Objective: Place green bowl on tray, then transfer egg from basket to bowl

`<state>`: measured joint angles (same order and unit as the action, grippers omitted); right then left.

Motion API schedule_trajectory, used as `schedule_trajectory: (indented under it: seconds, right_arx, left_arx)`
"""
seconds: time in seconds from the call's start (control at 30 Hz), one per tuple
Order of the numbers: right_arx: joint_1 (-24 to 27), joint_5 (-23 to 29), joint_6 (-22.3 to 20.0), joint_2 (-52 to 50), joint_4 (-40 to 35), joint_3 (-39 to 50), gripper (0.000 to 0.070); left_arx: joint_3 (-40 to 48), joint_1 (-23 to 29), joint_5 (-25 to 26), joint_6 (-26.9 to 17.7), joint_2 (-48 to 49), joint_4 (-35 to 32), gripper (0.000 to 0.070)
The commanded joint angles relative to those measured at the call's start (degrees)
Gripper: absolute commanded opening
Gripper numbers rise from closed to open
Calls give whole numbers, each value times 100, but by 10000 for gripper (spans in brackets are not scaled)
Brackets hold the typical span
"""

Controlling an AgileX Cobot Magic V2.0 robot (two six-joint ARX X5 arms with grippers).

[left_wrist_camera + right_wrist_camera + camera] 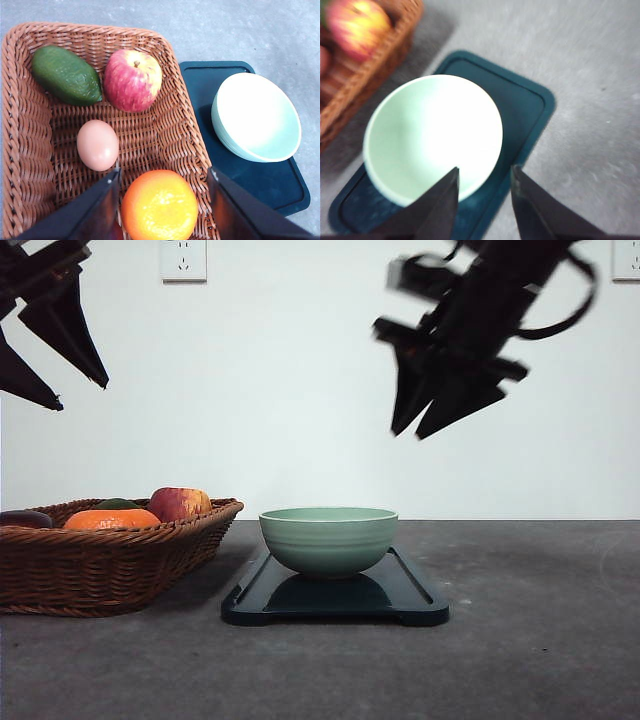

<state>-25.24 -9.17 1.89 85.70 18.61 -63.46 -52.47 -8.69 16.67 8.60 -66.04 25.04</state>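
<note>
Front view: green bowl [328, 538] seated on the tray [415, 597], first step apparently done. The egg [97, 144] lies in the basket [175, 115] (beside apple [132, 80] and orange [159, 205]), transfer pending. Left gripper [52, 365] and right gripper [428, 412] hang high, jaws parted, empty.

We appear to be in a lab or test room: a bare white wall [300, 390] with sockets at eleven [183, 259] and one o'clock [626, 258], a plain grey tabletop [540, 640], and staged props, a basket [100, 560] of fruit at nine o'clock.
</note>
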Motion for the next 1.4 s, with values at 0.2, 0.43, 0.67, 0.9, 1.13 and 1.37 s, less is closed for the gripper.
schedule_trajectory:
  seconds: [0.2, 0.43, 0.67, 0.9, 1.13, 1.37]
  right_arx:
    - [122, 24, 31, -1380, -591, 1942, 201]
    - [395, 34, 325, -2624, -423, 3014, 201]
    - [491, 480, 322, -3521, -12, 3149, 201]
    - [488, 476, 326, -3753, -138, 3149, 201]
    - [486, 474, 326, -3749, -188, 3149, 201]
    - [480, 470, 330, -3749, -188, 3149, 201]
  left_arx:
    - [-133, -11, -11, -52, -33, -61, 350]
    - [-133, -11, -11, -50, -33, -61, 351]
    - [-159, -31, -11, -22, -33, -46, 353]
    - [-802, -68, -26, -35, -329, 707, 422]
    - [-1872, -133, -292, -209, -1288, 1737, 429]
    - [-2450, -306, -939, -488, -2339, 1923, 430]
